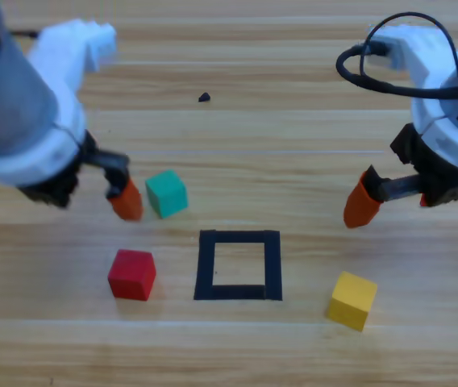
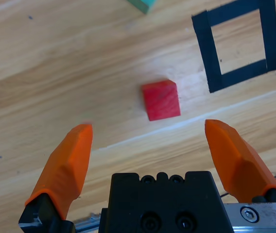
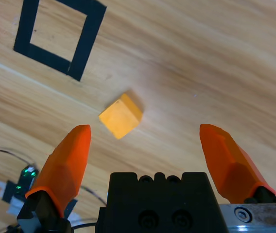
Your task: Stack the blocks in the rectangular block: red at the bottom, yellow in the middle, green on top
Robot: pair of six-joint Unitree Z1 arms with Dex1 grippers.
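The grey left arm's orange two-jaw gripper (image 2: 147, 141) hangs with its jaws wide apart. The grey right arm's orange two-jaw gripper (image 3: 145, 141) hangs the same way, holding nothing.

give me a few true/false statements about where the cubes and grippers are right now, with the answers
1. The rectangular block has no cube inside it. True.
2. The red cube sits on top of the yellow cube. False: both lie on the table, red to the left of the outline, yellow to its right.
3. The left gripper is open with the red cube ahead of it. True.
4. The right gripper is shut on the yellow cube. False: it is open, and the yellow cube lies on the table ahead of it.
5. The green cube lies beside the left gripper's orange jaw. True.
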